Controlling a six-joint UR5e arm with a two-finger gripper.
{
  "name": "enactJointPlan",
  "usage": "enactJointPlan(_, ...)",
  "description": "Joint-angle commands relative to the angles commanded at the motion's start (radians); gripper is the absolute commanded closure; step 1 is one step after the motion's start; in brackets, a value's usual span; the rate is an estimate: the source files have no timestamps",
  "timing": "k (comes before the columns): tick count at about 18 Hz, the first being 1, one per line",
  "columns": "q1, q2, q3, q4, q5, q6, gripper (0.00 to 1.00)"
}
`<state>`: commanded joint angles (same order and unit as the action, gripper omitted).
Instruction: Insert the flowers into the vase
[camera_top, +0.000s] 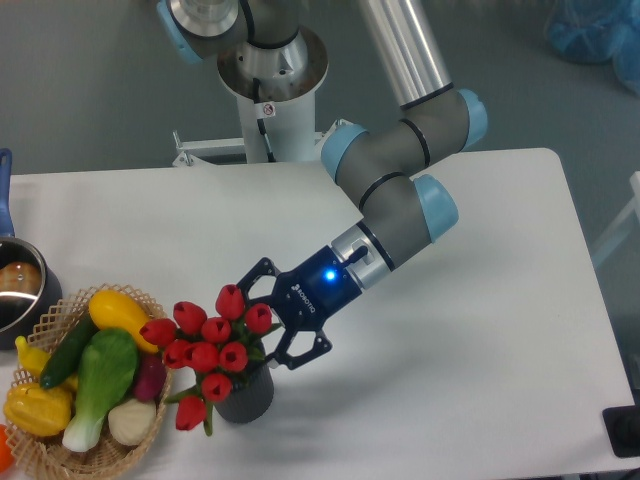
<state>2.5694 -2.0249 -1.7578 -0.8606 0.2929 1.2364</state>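
Far left edge: metal pot (18, 290) with blue handle, partly cut off by frame, on white table (480, 330). Just right of and below it: wicker basket (60, 455) at table's lower-left corner, filled with toy vegetables (95, 375): yellow, green, white, some purple showing. Basket rim near the pot, contact not clear.

Right of basket: the flowers (210, 345), bunch of red tulips, buds closed, heads clustered and fanned toward upper left, one bud drooped low at the left with green leaves beside it. Stems went down into the vase (245, 397), dark grey cylinder, upright on table just beside basket's right edge. Vase mouth hidden by buds and leaves. Flowers sat in the vase.

Just right of the buds: gripper (268, 322), dark blue body with lit blue indicator, pointed down-left. Jaws spread wide apart, upper finger above the top buds, lower finger by the vase top; nothing clamped between them, bunch released. Fingers close to the buds; touching or not, could not tell.

Further right and up: grey arm links with light-blue joint caps, rising toward the base column behind the table's back edge.
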Motion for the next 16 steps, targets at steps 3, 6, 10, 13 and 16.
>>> enactJointPlan(3, 0.017, 0.008, -0.008, 0.0, 0.006, 0.0, 0.0)
enactJointPlan(6, 0.041, 0.015, -0.008, 0.0, 0.006, 0.0, 0.0)
enactJointPlan(10, 0.092, 0.054, -0.003, 0.0, 0.015, 0.002, 0.0)
enactJointPlan(13, 0.139, 0.069, 0.015, 0.002, 0.069, 0.003, 0.0)
enactJointPlan(16, 0.192, 0.094, 0.046, 0.0, 0.207, 0.008, 0.0)
